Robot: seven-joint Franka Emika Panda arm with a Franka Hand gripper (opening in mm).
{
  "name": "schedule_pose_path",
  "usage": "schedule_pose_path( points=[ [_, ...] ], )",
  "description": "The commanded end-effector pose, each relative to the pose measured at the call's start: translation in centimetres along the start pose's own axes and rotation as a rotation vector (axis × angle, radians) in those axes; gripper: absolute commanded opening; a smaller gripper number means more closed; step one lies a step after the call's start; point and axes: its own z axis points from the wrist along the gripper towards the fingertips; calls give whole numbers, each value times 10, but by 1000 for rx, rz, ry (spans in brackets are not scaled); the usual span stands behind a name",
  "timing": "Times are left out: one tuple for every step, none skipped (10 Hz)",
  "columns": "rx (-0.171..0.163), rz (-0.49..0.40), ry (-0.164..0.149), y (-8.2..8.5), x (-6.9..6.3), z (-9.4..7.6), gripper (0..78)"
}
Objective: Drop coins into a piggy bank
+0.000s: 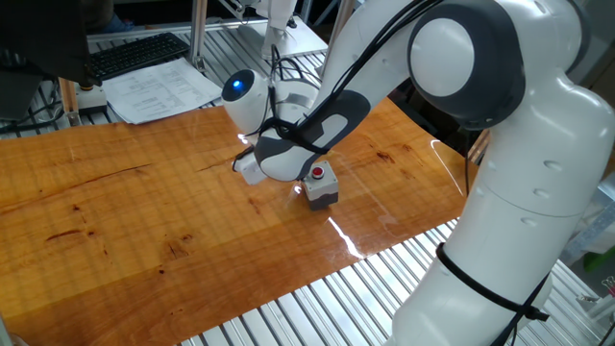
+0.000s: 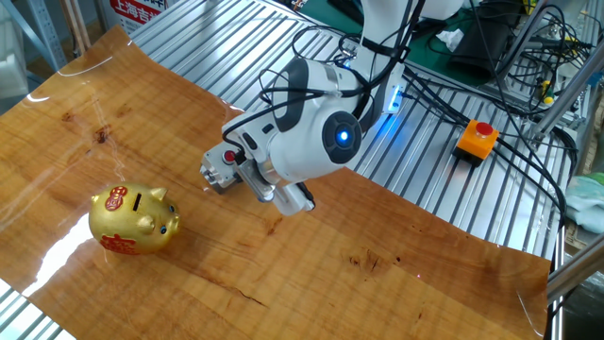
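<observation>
The golden piggy bank [image 2: 134,220] with red markings and a slot on top stands on the wooden table [image 2: 113,113] near its front left edge. It does not show in the one fixed view, where the arm covers much of the table. My gripper [image 2: 289,199] hangs low over the table's middle, to the right of the pig and apart from it. It also shows in the one fixed view [image 1: 248,168]. The wrist hides the fingers, which are shut, so I cannot tell whether they hold anything thin. No coins show.
A grey box with a red button [image 2: 220,171] sits on the table right beside my gripper, also in the one fixed view [image 1: 322,187]. An orange box with a red button [image 2: 476,138] and cables lie on the metal bench behind. Papers [image 1: 159,88] and a keyboard [image 1: 139,54] lie beyond the table.
</observation>
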Motion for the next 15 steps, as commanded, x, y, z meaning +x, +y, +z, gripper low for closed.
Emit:
schedule_pose_path(
  points=[
    [-3, -16, 45, -4, 13, 11, 12],
    [-2, -18, 46, -6, 14, 9, 12],
    [0, -23, 47, -8, 14, 8, 12],
    [0, -25, 49, -11, 15, 6, 12],
    [0, -25, 51, -12, 15, 5, 12],
    [0, -24, 51, -12, 15, 5, 12],
    [1, -17, 51, -13, 15, 5, 12],
    [-2, -15, 52, -13, 15, 5, 12],
    [-10, -15, 54, -13, 15, 5, 12],
    [-21, -18, 55, -12, 15, 5, 12],
    [-23, -19, 55, -12, 15, 5, 12],
    [-95, -14, 64, -10, 14, 7, 12],
    [-157, -13, 72, -10, 14, 7, 12],
    [-191, -16, 74, -9, 14, 7, 12],
    [-241, -16, 78, -8, 14, 8, 12]
  ],
)
